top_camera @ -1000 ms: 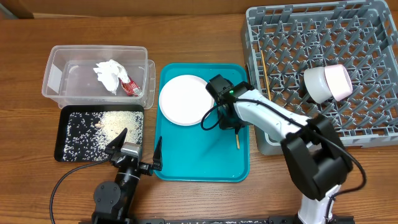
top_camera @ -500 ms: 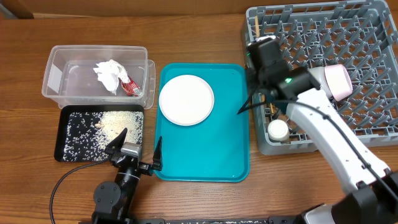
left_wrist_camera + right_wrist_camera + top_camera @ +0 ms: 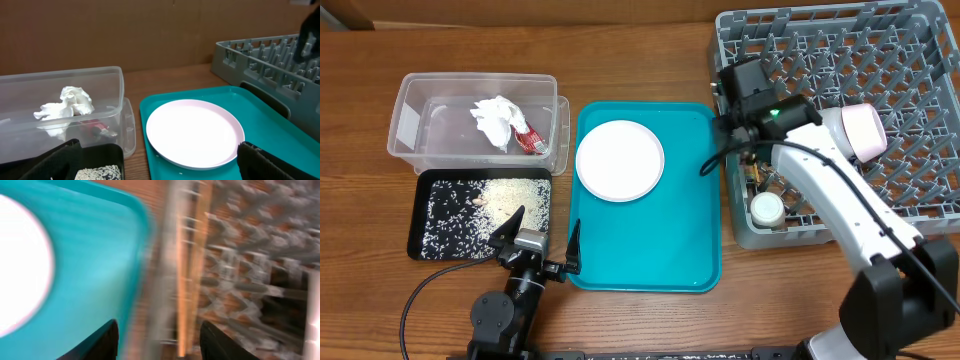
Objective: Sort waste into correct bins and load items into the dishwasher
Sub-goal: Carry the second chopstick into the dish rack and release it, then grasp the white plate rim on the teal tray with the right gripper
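My right gripper point(image 3: 738, 95) hangs over the left edge of the grey dish rack point(image 3: 840, 60), open, with nothing between its fingers. In the blurred right wrist view, a wooden chopstick point(image 3: 184, 280) lies along the rack's edge below the parted gripper point(image 3: 159, 330). A pale bowl point(image 3: 850, 132) stands in the rack. The round white plate point(image 3: 619, 160) rests on the teal tray point(image 3: 650, 250). The clear tub point(image 3: 420, 120) holds the crumpled napkin point(image 3: 498, 120) and the red packet point(image 3: 528, 141). Rice fills the black tray point(image 3: 430, 235). My left gripper point(image 3: 542, 236) stays open and empty at the front.
The teal tray lies between the two bins and the rack. The right arm's white links point(image 3: 840, 215) cross the rack's front edge. In the left wrist view the plate point(image 3: 192, 131) lies just ahead, between the tub point(image 3: 100, 85) and the rack point(image 3: 265, 60).
My right gripper carried a chopstick from the teal tray's right side to the rack's left edge. Its jaws were shut on it and have now opened. The left arm has not moved.
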You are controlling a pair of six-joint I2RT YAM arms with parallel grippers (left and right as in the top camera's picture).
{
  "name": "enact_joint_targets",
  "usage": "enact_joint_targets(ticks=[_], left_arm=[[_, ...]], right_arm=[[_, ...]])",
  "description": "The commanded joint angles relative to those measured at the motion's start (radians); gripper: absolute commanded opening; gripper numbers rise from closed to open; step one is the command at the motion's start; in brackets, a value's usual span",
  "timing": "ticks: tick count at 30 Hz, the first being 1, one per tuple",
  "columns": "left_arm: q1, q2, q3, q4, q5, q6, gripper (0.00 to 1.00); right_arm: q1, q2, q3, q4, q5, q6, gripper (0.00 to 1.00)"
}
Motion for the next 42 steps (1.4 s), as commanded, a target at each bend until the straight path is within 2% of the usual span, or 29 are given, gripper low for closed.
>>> enact_joint_targets(ticks=[1, 8, 17, 18, 21, 23, 26, 28, 30, 33, 36, 39, 41, 42], left_arm=[[0.006, -0.010, -0.003, -0.001, 0.014, 0.012, 1.00], [0.006, -0.010, -0.003, -0.001, 0.014, 0.012, 1.00], [0.006, -0.010, -0.003, -0.001, 0.014, 0.012, 1.00], [0.006, -0.010, -0.003, -0.001, 0.014, 0.012, 1.00], [0.006, -0.010, -0.003, -0.001, 0.014, 0.012, 1.00], [0.006, -0.010, -0.003, -0.001, 0.014, 0.012, 1.00], [0.006, -0.010, -0.003, -0.001, 0.014, 0.012, 1.00], [0.006, -0.010, -0.003, -0.001, 0.014, 0.012, 1.00], [0.006, -0.010, -0.003, -0.001, 0.014, 0.012, 1.00], [0.006, -0.010, -0.003, -0.001, 0.014, 0.012, 1.00], [0.006, -0.010, -0.003, -0.001, 0.014, 0.012, 1.00], [0.006, -0.010, -0.003, -0.001, 0.014, 0.012, 1.00], [0.006, -0.010, -0.003, -0.001, 0.014, 0.012, 1.00], [0.006, -0.010, -0.003, -0.001, 0.014, 0.012, 1.00]], right_arm=[[0.063, -0.063, 0.042, 0.023, -0.251, 0.195, 0.54], [0.160, 0.061, -0.048, 0.106, -0.269, 0.558, 0.54], [0.186, 0.298, -0.069, 0.182, -0.237, 0.713, 0.48], [0.186, 0.313, -0.069, 0.187, -0.239, 0.713, 0.48], [0.186, 0.348, -0.068, 0.177, -0.252, 0.712, 0.25], [0.186, 0.351, -0.068, 0.163, -0.251, 0.708, 0.19], [0.176, 0.329, -0.059, 0.133, -0.251, 0.700, 0.04], [0.162, 0.294, -0.048, 0.121, -0.251, 0.664, 0.04], [0.138, 0.201, -0.022, 0.106, -0.238, 0.553, 0.04], [0.116, 0.078, 0.005, 0.073, -0.127, 0.489, 0.04], [0.089, -0.048, 0.011, 0.065, 0.054, 0.434, 0.04], [0.041, -0.153, 0.011, 0.072, 0.323, 0.403, 0.04], [0.007, -0.191, 0.011, 0.086, 0.528, 0.381, 0.04], [-0.001, -0.194, 0.011, 0.091, 0.571, 0.376, 0.04]])
